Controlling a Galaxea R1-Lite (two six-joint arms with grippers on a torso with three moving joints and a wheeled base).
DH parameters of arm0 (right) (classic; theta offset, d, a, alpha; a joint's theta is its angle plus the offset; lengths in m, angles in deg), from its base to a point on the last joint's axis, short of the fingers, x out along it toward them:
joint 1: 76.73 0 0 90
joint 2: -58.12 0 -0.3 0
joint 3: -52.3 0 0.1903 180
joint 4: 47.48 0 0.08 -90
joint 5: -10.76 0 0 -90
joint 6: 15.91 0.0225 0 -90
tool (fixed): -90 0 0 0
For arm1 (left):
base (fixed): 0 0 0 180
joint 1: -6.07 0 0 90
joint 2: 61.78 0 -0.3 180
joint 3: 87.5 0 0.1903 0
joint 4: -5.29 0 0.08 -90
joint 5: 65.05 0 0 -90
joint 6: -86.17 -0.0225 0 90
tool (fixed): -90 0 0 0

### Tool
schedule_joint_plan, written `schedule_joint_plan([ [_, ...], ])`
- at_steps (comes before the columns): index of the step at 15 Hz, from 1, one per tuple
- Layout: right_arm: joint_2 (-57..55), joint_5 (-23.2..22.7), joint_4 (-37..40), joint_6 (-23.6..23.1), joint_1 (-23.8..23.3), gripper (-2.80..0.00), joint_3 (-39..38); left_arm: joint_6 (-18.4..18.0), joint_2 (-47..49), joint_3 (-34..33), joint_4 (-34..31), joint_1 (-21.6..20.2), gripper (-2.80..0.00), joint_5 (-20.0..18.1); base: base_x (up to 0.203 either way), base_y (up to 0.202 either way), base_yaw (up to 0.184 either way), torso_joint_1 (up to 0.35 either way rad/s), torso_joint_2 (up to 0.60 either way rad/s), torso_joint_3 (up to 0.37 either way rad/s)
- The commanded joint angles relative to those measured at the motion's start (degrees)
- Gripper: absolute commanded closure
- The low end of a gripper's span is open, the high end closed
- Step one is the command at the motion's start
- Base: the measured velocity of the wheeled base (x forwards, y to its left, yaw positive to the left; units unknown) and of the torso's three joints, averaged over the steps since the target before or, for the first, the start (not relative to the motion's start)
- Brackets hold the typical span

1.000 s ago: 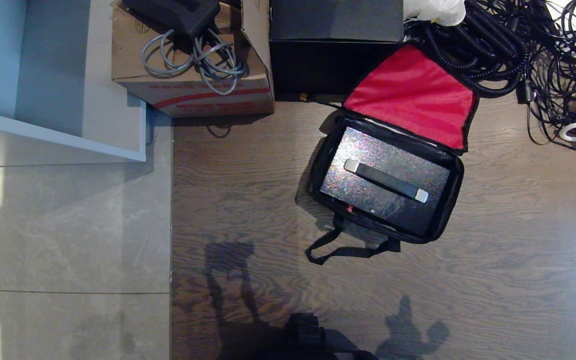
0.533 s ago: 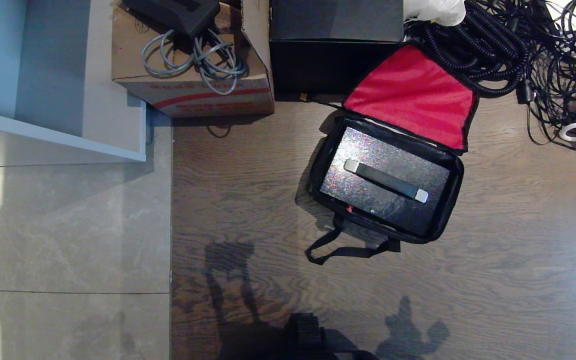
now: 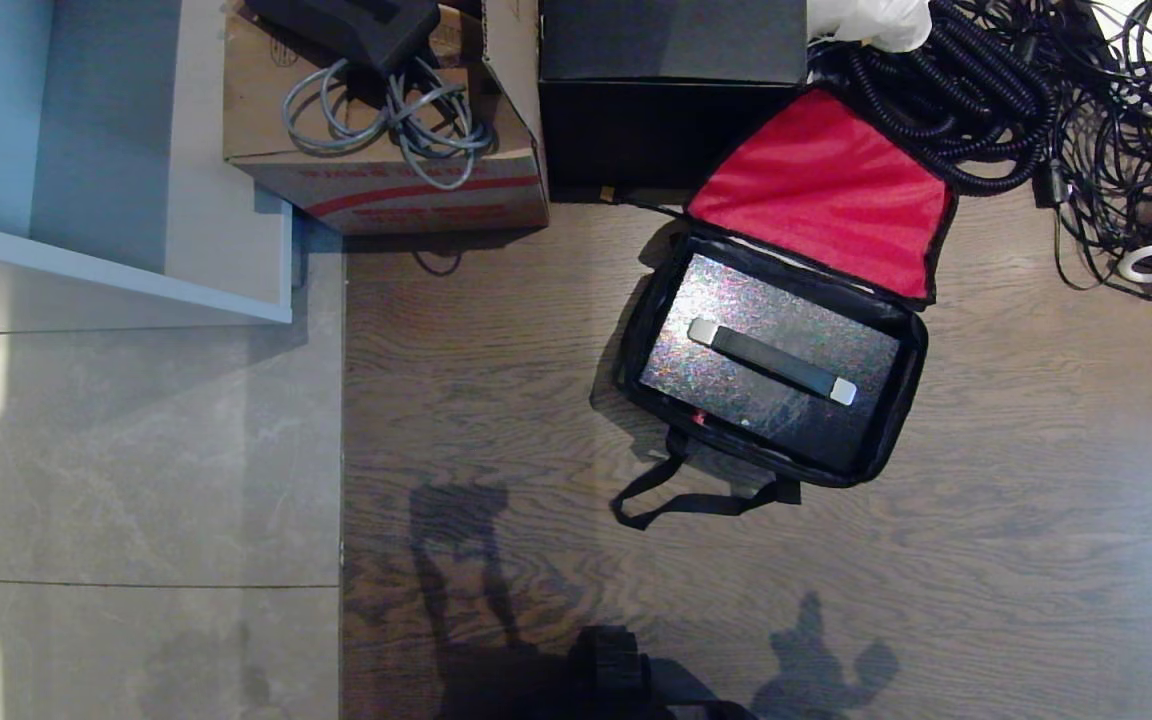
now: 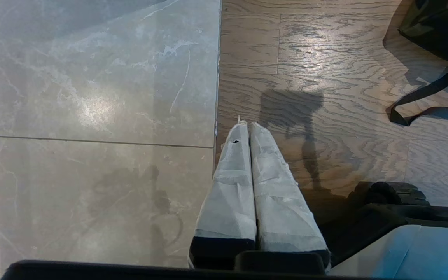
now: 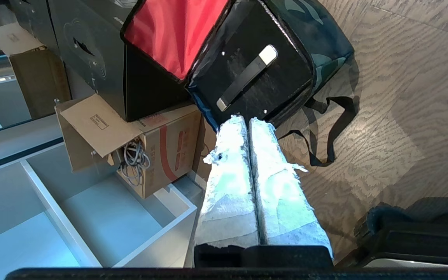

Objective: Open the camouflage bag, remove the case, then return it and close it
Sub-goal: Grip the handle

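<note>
Head view only gives the floor scene from above, no arms in it at all, just their shadows on the wood floor [image 3: 986, 560]. The camouflage bag [image 3: 896, 410] sits open on that floor, red-lined flap [image 3: 826, 190] thrown back against the black cube box [image 3: 671, 90]. Inside the bag lies the case [image 3: 736, 375], glittery face up, with its black bar handle [image 3: 771, 360] running across it. The shoulder strap [image 3: 696, 500] trails out on the floor on the near side.

The camo pattern doesn't really show from above; the right wrist view is what catches the green-brown side of the bag, plus the right tool [image 5: 246, 118], padded fingers pressed together with nothing in them, hanging in the air short of the bag.

Left wrist view shows the left tool [image 4: 247, 125] the same way, fingers shut and empty, over the seam where grey tile [image 4: 91, 97] meets wood, well off from the bag; only a corner of the bag and a bit of strap make it into that view.

Beside the black box there's a cardboard box [image 3: 386, 170] with a grey cable coil [image 3: 386, 120] lying in it. A pile of black cables [image 3: 1036, 90] sits past the flap.
</note>
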Motion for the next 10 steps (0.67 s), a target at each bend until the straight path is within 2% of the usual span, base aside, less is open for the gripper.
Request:
schedule_joint_plan([
  [1, -0.1, 0.0, 0.0, 0.4, 0.0, 0.0, -2.3, 0.0, 0.0, 0.0, 0.0, 0.0, 0.0, 0.0, 0.0, 0.0, 0.0, 0.0, 0.0, 0.0],
  [10, -0.1, 0.0, -0.1, 0.4, 0.0, 0.0, -2.3, 0.0, 0.0, 0.0, 0.0, 0.0, 0.0, 0.0, 0.0, 0.0, 0.0, 0.0, 0.0, 0.0],
])
